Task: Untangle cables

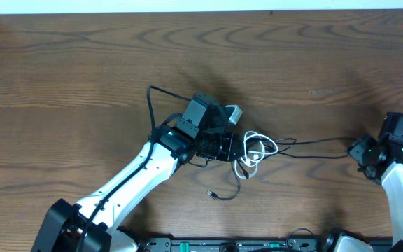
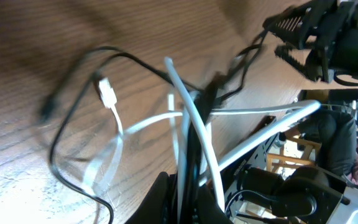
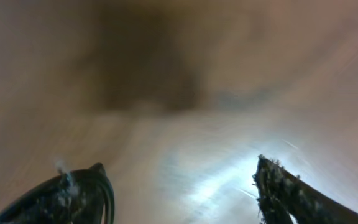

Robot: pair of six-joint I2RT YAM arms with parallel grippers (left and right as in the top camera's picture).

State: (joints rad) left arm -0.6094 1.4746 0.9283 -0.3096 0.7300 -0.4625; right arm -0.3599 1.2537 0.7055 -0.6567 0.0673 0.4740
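A: So, how much room is there around the tangle?
B: Plenty. The desk (image 1: 82, 63) is bare wood toward its far edge and out to the left. The bundle sits near the middle, somewhat toward the near edge and well away from both side edges.
A: Which way do the cables run?
B: The black cable (image 1: 320, 142) stretches left to right, from the knot out toward the right tool (image 1: 361, 150). A loose tail curls toward the near edge and ends in a small plug (image 1: 213, 194). The white cable (image 1: 266, 145) is bunched in small loops, with no clear long axis.
A: And the left tool (image 1: 247, 150)?
B: Closed, at the left side of those loops. In its wrist view white strands run straight into its grip, so it is clamped on the white cable. A black strand goes in beside them; whether that is pinched too I cannot tell.
A: The right one?
B: Its fingers (image 3: 86, 193) stand wide apart with only blurred wood between them. It sits at the right end of the black cable; touching or not, I cannot tell
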